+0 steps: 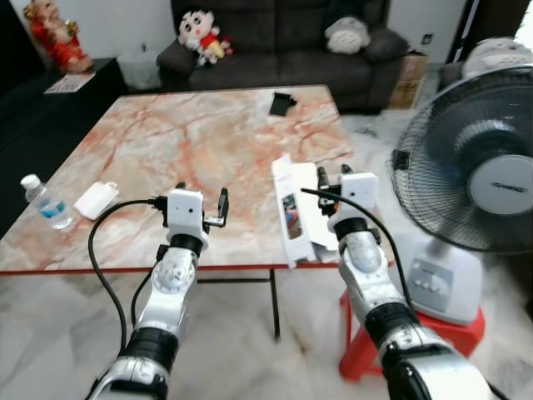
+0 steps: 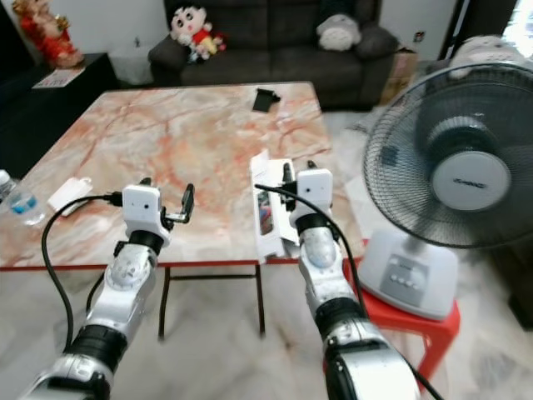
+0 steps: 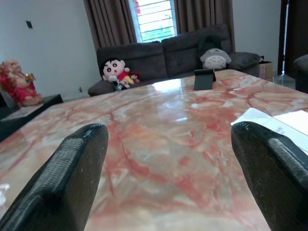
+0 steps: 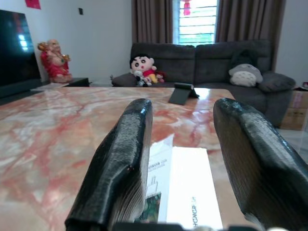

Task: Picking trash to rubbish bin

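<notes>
Flattened white box at near right edge of marble table, right gripper poised over its near end, fingers apart w/ nothing held, left gripper wide open & empty over near table edge, water bottle & white packet at near left.

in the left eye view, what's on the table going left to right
water bottle → white packet → left gripper, jaws open → flattened white box at the near right edge. The small black object lies far back, so I leave it out.
</notes>
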`<state>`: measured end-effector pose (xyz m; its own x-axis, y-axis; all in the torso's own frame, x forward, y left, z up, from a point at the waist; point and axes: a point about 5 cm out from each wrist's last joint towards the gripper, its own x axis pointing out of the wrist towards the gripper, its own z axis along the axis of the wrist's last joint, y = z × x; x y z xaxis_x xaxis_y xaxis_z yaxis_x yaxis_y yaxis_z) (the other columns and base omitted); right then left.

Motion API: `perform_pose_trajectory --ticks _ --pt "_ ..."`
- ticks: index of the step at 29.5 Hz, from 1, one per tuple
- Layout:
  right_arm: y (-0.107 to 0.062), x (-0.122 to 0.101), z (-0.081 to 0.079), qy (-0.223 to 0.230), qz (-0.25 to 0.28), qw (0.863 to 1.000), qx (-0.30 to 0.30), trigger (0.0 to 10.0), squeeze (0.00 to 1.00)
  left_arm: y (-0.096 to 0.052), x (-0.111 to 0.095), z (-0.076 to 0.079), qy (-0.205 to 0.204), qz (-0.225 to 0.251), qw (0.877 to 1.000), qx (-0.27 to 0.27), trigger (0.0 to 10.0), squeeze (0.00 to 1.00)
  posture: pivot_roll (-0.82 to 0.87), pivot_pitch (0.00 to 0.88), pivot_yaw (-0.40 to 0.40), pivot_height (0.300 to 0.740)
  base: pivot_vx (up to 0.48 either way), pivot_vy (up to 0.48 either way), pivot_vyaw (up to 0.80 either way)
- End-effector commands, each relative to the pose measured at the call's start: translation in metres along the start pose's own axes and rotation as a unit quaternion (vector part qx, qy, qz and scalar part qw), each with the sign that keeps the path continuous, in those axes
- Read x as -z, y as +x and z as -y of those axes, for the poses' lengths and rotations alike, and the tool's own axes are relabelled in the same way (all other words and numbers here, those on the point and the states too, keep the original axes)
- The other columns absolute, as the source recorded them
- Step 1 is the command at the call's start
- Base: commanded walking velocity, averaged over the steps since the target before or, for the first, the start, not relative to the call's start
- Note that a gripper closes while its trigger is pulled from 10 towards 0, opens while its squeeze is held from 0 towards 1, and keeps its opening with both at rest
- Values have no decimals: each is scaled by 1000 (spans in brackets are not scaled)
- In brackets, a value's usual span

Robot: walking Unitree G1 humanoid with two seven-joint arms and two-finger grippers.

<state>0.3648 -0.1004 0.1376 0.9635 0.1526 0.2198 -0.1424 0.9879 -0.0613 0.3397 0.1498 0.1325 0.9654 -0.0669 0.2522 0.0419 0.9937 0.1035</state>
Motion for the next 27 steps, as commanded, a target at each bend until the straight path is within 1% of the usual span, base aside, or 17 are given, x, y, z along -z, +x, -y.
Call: perform_pose_trajectory --ticks 1,6,11,21,26,27 --pt "2 -5 9 1 11 1000 11 10000 1000 1 -1 3 -2 -1 1000 1 10000 0 40 0 64 740 341 0 0" --pt "2 -5 6 7 9 1000 2 10000 1000 1 -1 -1 2 -1 1000 -2 10000 0 45 0 61 740 340 0 0" --pt "1 -2 5 -2 1 1000 -3 10000 1000 1 -2 -4 3 0 1000 -9 10000 0 45 0 60 740 340 0 0" --pt "0 -1 5 -4 -2 1000 -9 10000 1000 0 -2 -5 3 -2 1000 -9 10000 0 41 0 64 740 339 0 0" --pt "0 0 2 0 -4 1000 -20 10000 1000 1 -2 -5 3 -1 1000 -10 10000 0 42 0 63 740 340 0 0" --pt "-1 0 1 -6 -6 1000 -27 10000 1000 1 -2 -5 3 -2 1000 -10 10000 0 42 0 63 740 337 0 0"
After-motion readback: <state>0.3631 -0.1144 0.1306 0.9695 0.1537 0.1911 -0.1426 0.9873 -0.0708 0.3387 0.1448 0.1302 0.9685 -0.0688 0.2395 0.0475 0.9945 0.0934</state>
